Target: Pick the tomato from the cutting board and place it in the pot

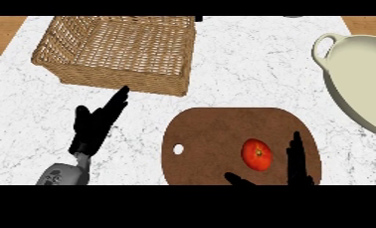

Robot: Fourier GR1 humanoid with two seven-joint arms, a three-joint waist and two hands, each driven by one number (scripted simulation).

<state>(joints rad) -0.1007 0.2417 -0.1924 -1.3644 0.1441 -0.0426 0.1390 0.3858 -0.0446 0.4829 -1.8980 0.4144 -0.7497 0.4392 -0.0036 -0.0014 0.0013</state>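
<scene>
Tomato (257,154) on cutting board (213,137), pot (352,85) apart, both hands (296,165) spread, holding nothing.

Tomato (257,154) on cutting board (220,137), basket (121,53) behind-left of it, pot (356,80) at its right.

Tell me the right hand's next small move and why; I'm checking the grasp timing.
Probably close the right hand around the tomato: the tomato lies on the cutting board between that hand's open thumb and fingers, not yet gripped.

tomato (257,154): red, round, on cutting board (213,137) | pot (356,80): cream, far right, empty
</scene>
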